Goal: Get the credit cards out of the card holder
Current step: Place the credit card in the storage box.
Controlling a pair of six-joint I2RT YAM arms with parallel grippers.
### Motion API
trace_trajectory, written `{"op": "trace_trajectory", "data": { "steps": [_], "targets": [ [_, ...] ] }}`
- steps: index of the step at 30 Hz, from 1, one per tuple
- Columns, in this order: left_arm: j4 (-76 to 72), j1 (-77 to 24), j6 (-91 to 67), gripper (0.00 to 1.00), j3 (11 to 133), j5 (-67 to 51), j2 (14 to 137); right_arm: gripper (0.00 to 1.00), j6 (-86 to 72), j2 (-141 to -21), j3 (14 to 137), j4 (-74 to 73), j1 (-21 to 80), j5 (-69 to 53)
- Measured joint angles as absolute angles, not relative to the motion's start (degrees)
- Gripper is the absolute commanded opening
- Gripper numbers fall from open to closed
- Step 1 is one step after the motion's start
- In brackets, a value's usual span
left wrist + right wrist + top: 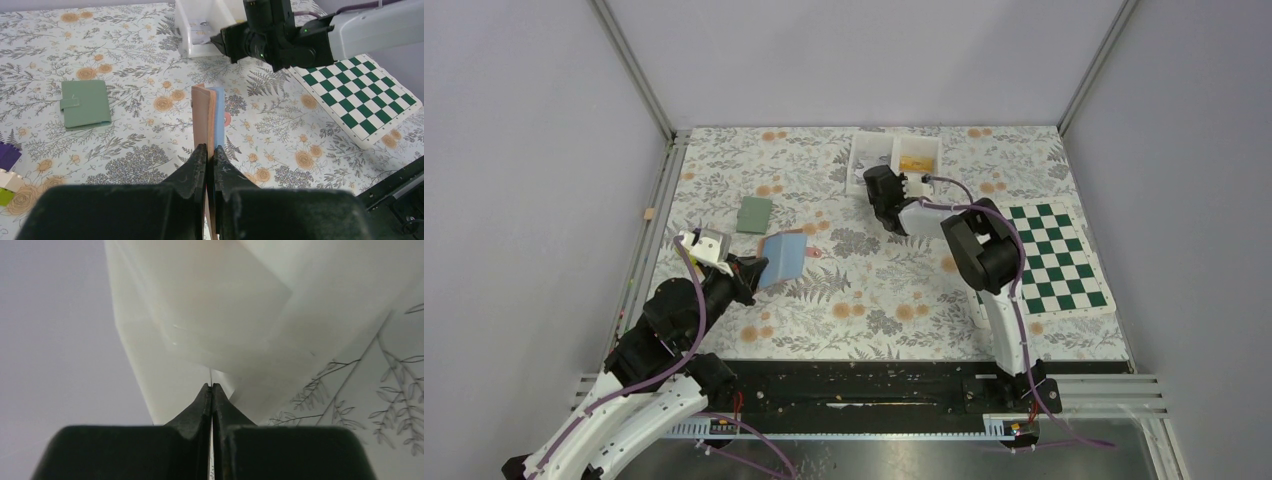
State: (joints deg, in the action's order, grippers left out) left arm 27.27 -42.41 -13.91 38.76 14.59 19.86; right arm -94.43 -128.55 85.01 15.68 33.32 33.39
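Your left gripper (210,150) pinches tan-brown, blue-lined card holder (204,115) edgewise, likely steadying it | right gripper (212,386) closed beside white plastic tray (184,25), grasp unclear.

Floral table (874,300) carries white tray (894,140), chessboard mat (1057,257) and green wallet (754,214).

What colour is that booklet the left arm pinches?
Card holder: tan outside, light blue inside; best in left wrist view.

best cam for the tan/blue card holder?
Top external: the tan-brown, light-blue-lined card holder shows its blue inner face. Left wrist sees it edge-on, pinched by the left gripper. Right wrist shows none of it.
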Motion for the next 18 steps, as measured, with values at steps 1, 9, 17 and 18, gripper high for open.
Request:
{"op": "trace_trajectory", "data": {
  "steps": [1, 9, 17, 18],
  "targets": [
    [27.27, -42.44, -13.91, 0.00, 38.76, 14.63, 19.86, 0.00, -94.19, -128.11, 83.50, 15.86, 33.28, 33.23],
    [27.27, -42.46, -13.85, 0.00, 38.76, 14.66, 19.86, 0.00, -93.73, -125.08, 75.72, 20.67, 31.68, 31.77],
    [27.27, -42.46, -13.72, 0.00, 38.76, 14.68, 19.86, 0.00, -90.21, -121.91, 71.07, 22.65, 29.58, 28.71],
    [27.27, -42.46, -13.72, 0.00, 38.76, 14.68, 19.86, 0.00, -89.56, -121.91, 71.07, 22.94, 29.39, 28.10]
  ]
}}
